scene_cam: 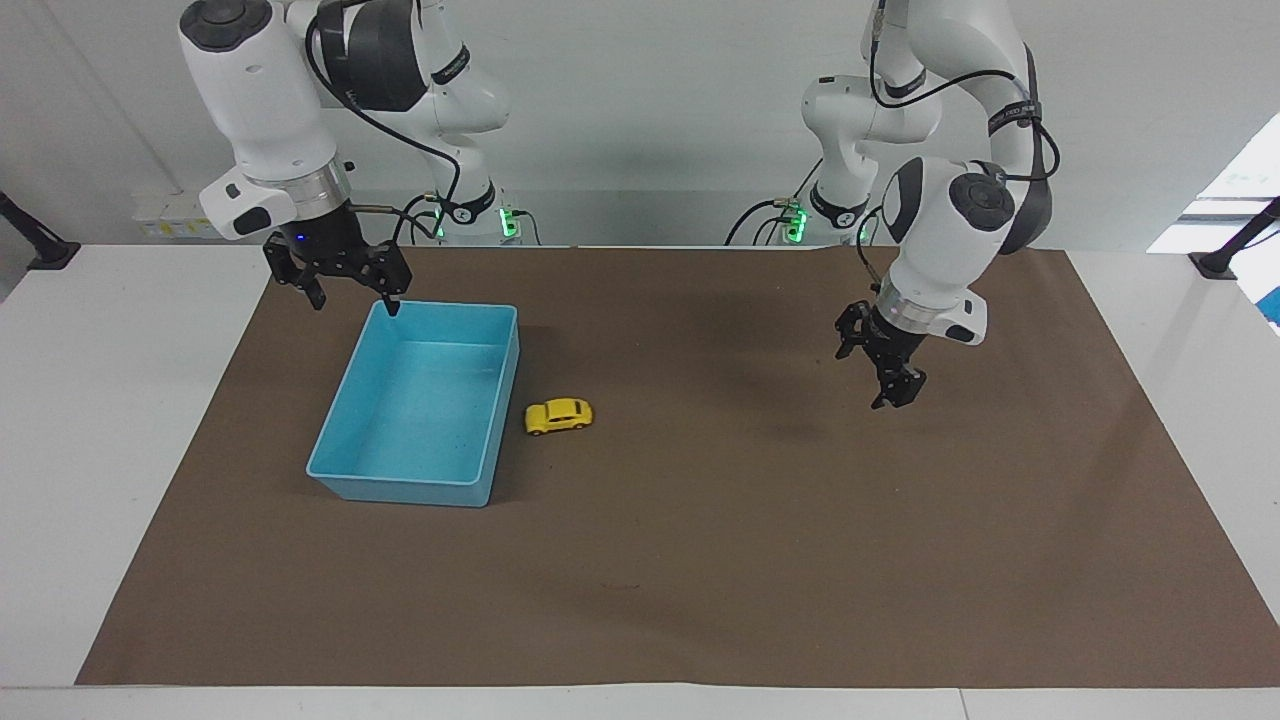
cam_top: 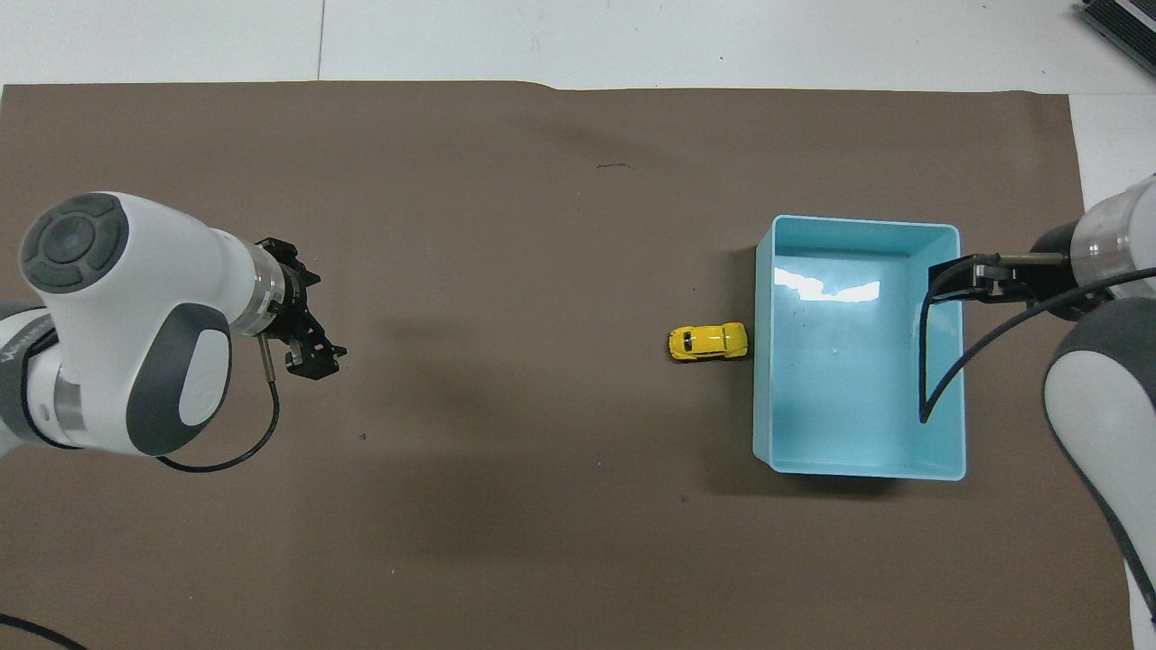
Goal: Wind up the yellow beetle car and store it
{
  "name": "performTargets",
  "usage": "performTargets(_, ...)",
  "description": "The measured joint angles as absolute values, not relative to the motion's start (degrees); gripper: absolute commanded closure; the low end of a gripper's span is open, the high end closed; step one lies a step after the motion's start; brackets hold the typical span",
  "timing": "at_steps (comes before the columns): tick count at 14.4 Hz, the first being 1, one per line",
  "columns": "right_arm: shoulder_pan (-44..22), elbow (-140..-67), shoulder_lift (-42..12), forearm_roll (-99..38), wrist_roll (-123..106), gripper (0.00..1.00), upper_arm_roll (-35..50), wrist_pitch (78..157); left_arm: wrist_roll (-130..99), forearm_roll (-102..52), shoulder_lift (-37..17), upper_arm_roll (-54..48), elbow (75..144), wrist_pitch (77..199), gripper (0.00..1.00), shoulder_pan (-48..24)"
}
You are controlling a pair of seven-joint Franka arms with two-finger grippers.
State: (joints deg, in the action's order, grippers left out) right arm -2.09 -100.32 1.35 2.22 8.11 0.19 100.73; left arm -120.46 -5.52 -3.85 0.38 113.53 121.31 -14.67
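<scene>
The yellow beetle car (scene_cam: pixel 559 416) (cam_top: pixel 708 341) stands on its wheels on the brown mat. It is close beside the side wall of the blue bin (scene_cam: pixel 400 488) (cam_top: pixel 858 224), outside it, and I cannot tell whether it touches. The bin is empty. My left gripper (scene_cam: pixel 880 368) (cam_top: pixel 312 325) hangs open and holds nothing, some way above the mat at the left arm's end and well apart from the car. My right gripper (scene_cam: pixel 355 303) (cam_top: pixel 971 275) is open and empty over the bin's rim, on the side away from the car.
The brown mat (scene_cam: pixel 700 560) covers most of the white table (scene_cam: pixel 120 420). A black cable (cam_top: pixel 930 379) from the right arm loops over the bin. Nothing else lies on the mat.
</scene>
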Motion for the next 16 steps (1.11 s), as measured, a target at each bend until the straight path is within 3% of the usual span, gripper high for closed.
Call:
performTargets(4,-2.2,-103.09,1.27,0.12,5.32,0.0,0.29,100.93,-118.85,-5.46,-3.41,0.55,108.59,118.42,0.0,-13.7)
performTargets(9,-3.21,-107.43,0.57,-1.13,2.67,0.0,0.36,106.51,-110.4,-5.45,-3.33,0.61,104.43,114.74,0.0,-13.28)
performTargets(16,-10.34,-108.53,-2.21,-1.18,33.39,0.0,0.47,108.89,-89.21,-5.41,-3.09,0.68,96.38,105.42,0.0,-10.92)
